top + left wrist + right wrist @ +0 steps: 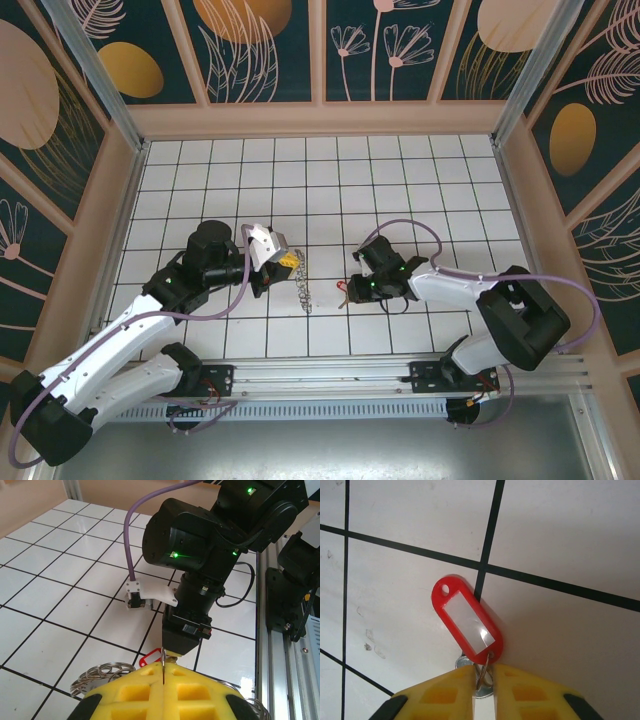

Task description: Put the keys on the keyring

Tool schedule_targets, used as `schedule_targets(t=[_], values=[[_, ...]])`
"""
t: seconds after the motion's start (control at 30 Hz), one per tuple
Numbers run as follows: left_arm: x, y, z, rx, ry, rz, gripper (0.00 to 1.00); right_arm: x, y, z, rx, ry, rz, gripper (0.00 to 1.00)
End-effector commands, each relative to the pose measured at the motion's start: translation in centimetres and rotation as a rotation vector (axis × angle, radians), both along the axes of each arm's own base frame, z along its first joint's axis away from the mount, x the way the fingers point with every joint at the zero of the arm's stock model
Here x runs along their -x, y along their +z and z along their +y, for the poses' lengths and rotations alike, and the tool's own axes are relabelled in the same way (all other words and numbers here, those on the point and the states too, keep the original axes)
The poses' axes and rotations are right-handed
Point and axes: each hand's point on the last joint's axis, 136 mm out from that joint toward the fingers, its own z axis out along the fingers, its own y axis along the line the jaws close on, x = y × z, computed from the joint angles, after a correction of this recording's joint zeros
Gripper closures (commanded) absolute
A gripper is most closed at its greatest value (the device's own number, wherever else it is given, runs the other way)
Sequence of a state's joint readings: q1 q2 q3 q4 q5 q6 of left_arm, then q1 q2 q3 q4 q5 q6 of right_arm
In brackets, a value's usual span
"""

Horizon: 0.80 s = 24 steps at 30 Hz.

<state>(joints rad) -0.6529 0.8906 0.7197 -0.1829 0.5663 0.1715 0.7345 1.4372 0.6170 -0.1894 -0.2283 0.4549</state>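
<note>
While the left arm stays well above the tiled counter (400,180), the right fingers (445,695) are closing on the thin pale metal loop at the foot of the keys (467,620). The red tag projects ahead of them across a tile joint. The left fingers (135,692) are pressed together on a thin metal edge, apparently the rim of the keyring (102,672), whose grey coils show low on either side of them. In the left wrist view the red tag sits just beside the left fingertips, with the right arm's black wrist directly behind it.

The step in hand appears to be picking up the tagged key: only the keyring is gripped so far, and the tag's loop is not yet seen on the ring. The next move probably calls for the right fingers to finish closing on the tagged key.
</note>
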Motion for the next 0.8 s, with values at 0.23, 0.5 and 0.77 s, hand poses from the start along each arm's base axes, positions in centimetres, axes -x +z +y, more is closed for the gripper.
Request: schedule_targets(t=[0.23,0.5,0.77], values=[[-0.1,1.3,-0.1,0.040,0.002,-0.038,1.00,-0.7,0.8,0.0,0.012,-0.006,-0.037,1.00],[-0.1,1.4,-0.1,0.042,0.001,-0.039,1.00,1.5,3.5,-0.3,-0.013,0.043,-0.001,1.00],[-0.1,1.6,0.2,0.041,0.015,-0.051,1.00,5.3,4.7,1.6,-0.121,0.193,0.185,1.00]])
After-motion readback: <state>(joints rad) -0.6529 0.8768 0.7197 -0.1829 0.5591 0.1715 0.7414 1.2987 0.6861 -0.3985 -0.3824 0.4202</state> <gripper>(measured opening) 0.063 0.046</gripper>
